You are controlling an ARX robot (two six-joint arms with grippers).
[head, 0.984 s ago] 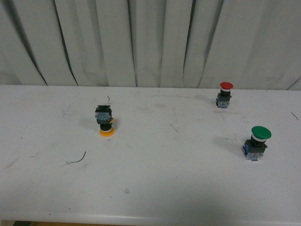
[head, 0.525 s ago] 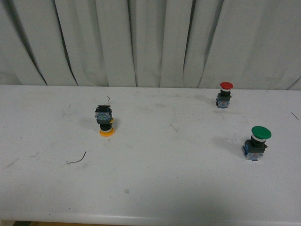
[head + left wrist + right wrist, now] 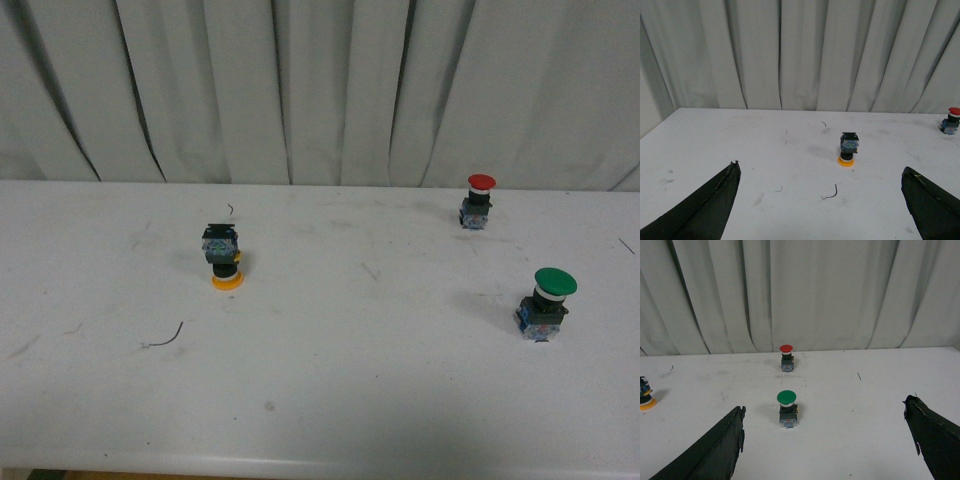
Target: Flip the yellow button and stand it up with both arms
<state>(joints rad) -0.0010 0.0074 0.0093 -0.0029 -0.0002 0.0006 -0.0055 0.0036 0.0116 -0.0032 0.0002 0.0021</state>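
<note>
The left gripper (image 3: 820,167) and right gripper (image 3: 825,404) gape wide, holding nothing. The yellow button (image 3: 225,262) stands cap-down on the left of the table (image 3: 320,400). A glancing finger could topple it and send it rolling away.

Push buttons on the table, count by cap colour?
yellow button: 1 (cap down)
red button: 1
green button: 1
Total: 3
</note>
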